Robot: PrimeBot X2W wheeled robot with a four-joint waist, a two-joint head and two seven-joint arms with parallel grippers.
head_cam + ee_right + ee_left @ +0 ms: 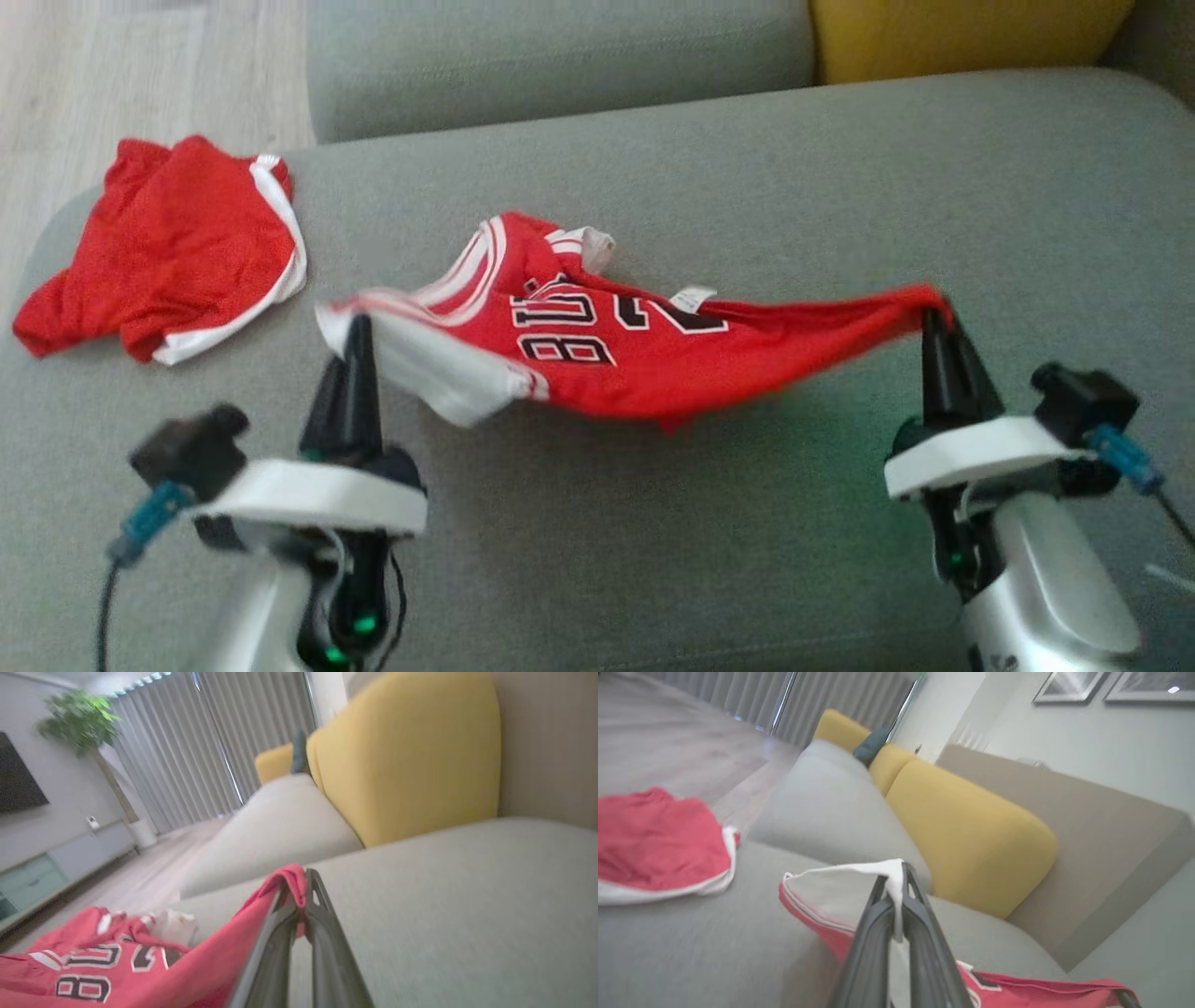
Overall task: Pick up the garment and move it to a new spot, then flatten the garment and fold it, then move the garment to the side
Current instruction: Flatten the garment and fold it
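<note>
Red shorts [159, 247] lie crumpled at the far left of the grey sofa seat [747, 187]. The left gripper [358, 325] is clamped on the white-trimmed edge of the red jersey [644, 359]. The jersey is stretched over mid-seat. The right gripper [934, 319] is clamped on its red edge.

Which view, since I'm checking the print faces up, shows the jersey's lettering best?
The head view: the jersey hangs between the left gripper and right gripper, lettering facing the camera. The right wrist view catches the lettering obliquely, lower left; the left wrist view shows the pinched white hem, no lettering.
</note>
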